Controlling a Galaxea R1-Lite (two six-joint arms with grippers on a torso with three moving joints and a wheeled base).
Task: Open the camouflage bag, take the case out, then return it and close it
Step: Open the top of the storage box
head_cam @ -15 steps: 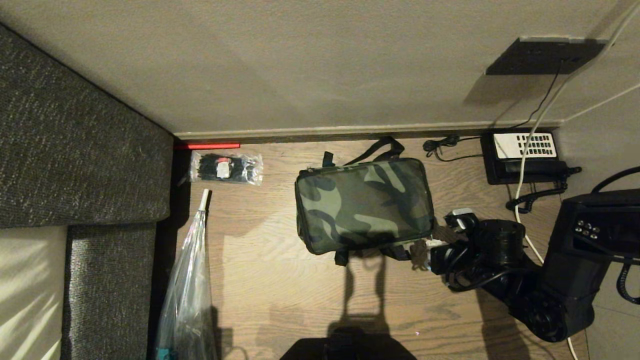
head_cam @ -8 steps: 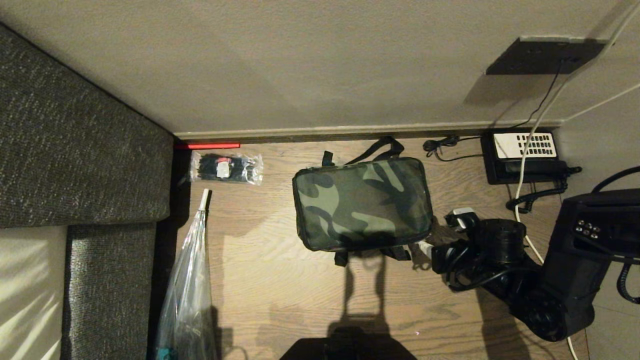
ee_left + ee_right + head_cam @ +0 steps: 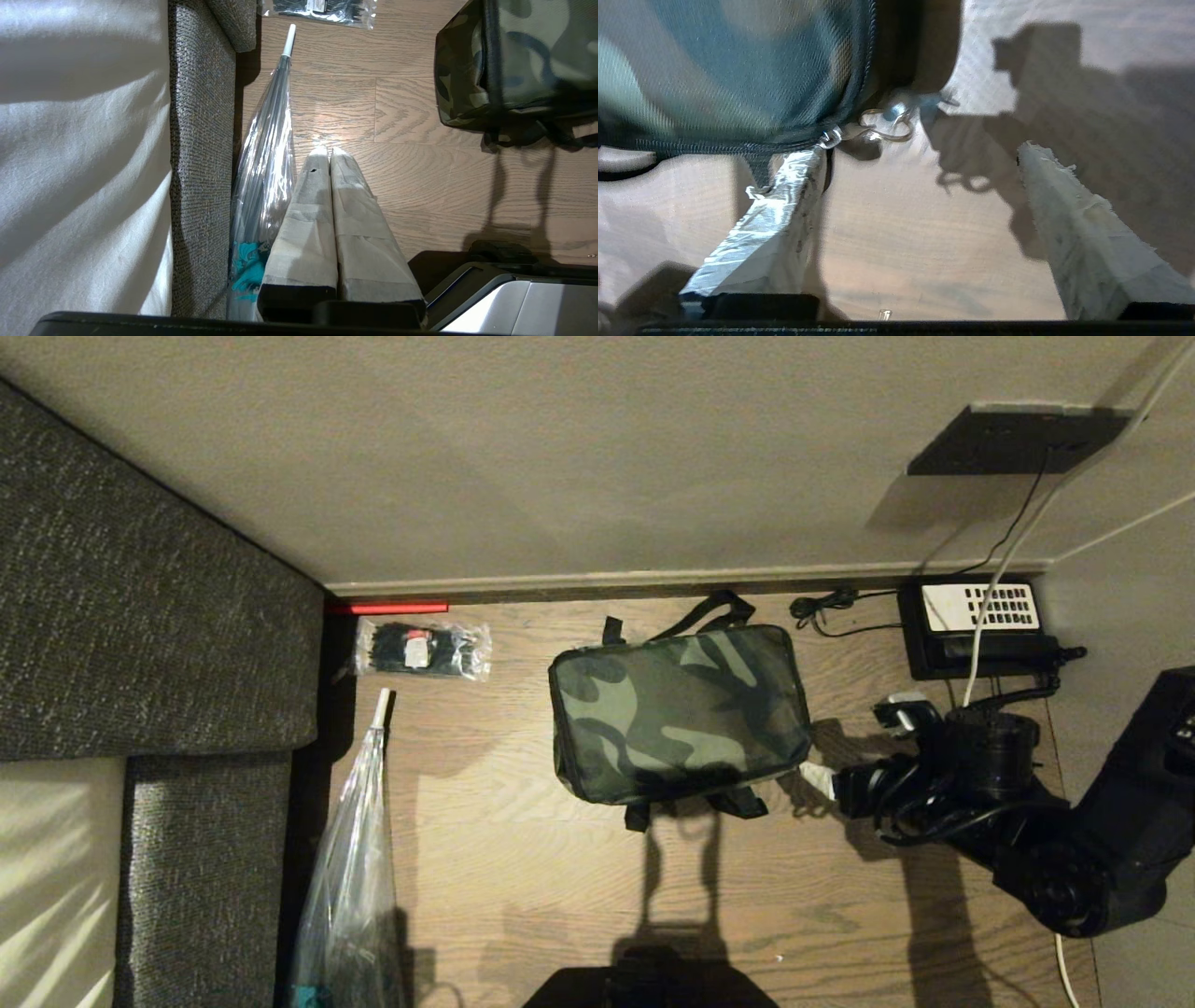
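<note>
Head view: camouflage bag (image 3: 679, 712) lies zipped shut on the floor, case not visible, presumably inside. Right gripper (image 3: 840, 751) has backed off from the bag's right end since a sec ago, so closing looks done. Room behind it is tight w/ telephone (image 3: 978, 627) and cables.

Left wrist: left gripper (image 3: 325, 154) parked, fingers pressed together.

Right wrist: fingers spread wide, nothing held; zipper pull (image 3: 883, 125) hangs free.

The right hand (image 3: 864, 747) lets go, its fingers (image 3: 1069, 224) spreading wide. It pulls back from the camouflage bag (image 3: 680, 711), whose zipper pull (image 3: 885, 123) dangles free.
</note>
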